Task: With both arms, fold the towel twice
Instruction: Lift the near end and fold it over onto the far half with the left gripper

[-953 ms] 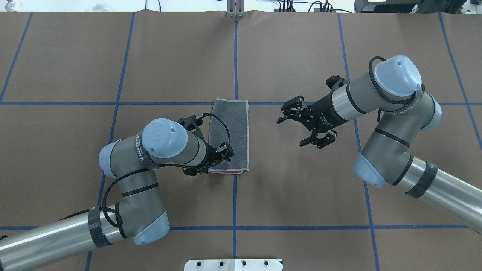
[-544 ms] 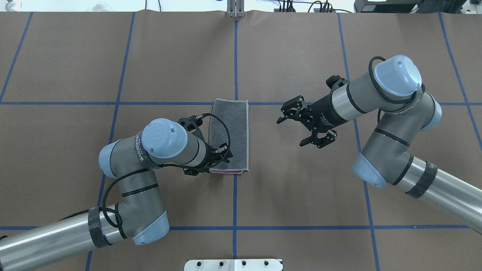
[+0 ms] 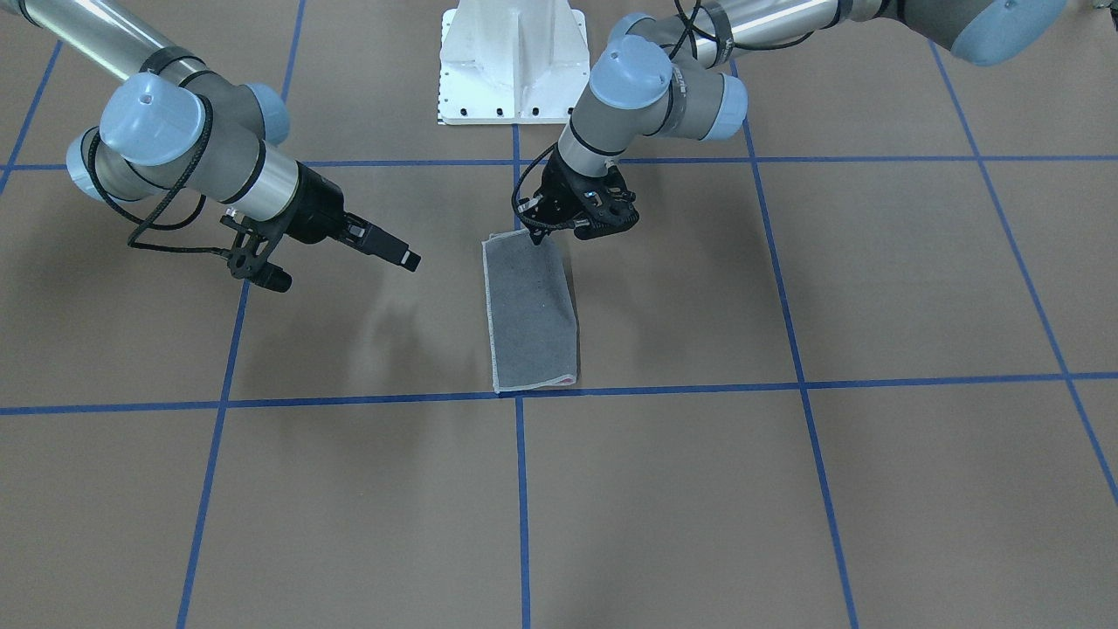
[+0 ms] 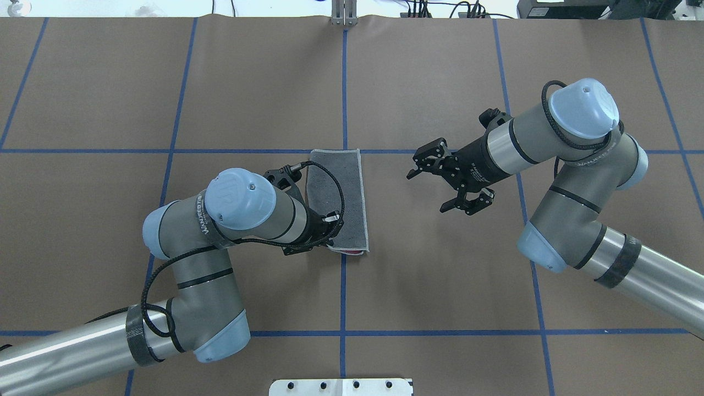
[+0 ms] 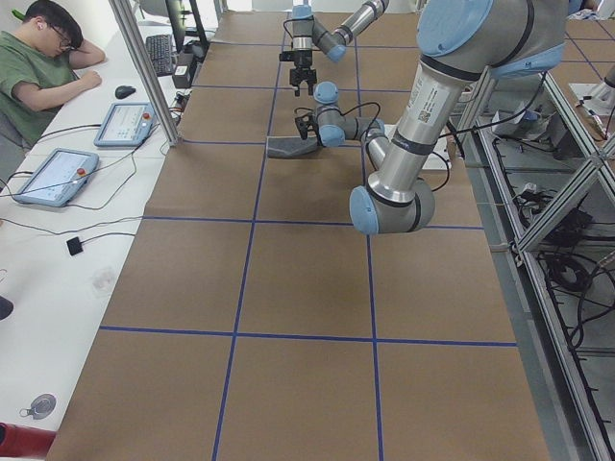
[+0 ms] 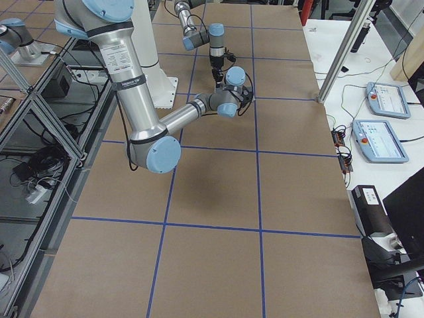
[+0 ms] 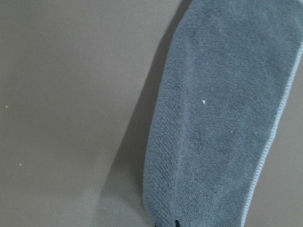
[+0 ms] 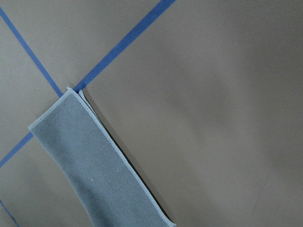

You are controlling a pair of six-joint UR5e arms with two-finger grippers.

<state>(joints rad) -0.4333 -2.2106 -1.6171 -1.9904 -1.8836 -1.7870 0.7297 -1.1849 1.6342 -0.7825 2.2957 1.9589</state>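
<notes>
The towel [image 4: 342, 190] lies on the brown table as a long strip folded once, grey face up, with a thin pink edge at its near end. It also shows in the front view [image 3: 531, 314], the left wrist view [image 7: 218, 118] and the right wrist view [image 8: 94, 165]. My left gripper [image 3: 536, 230] is shut on the towel's near left corner; in the overhead view [image 4: 329, 239] my wrist mostly hides it. My right gripper [image 4: 426, 192] is open and empty, hovering to the right of the towel, apart from it.
The white pedestal base [image 3: 511, 61] stands at the robot's side of the table. Blue tape lines [image 4: 344, 82] grid the brown table cover. An operator [image 5: 43, 67] sits at a side bench with tablets [image 5: 53, 176] beyond the table's far edge.
My left arm has shifted slightly forward and right, and the towel's near end has moved right with it, so the strip now slants. My right gripper has barely moved and stays open.
</notes>
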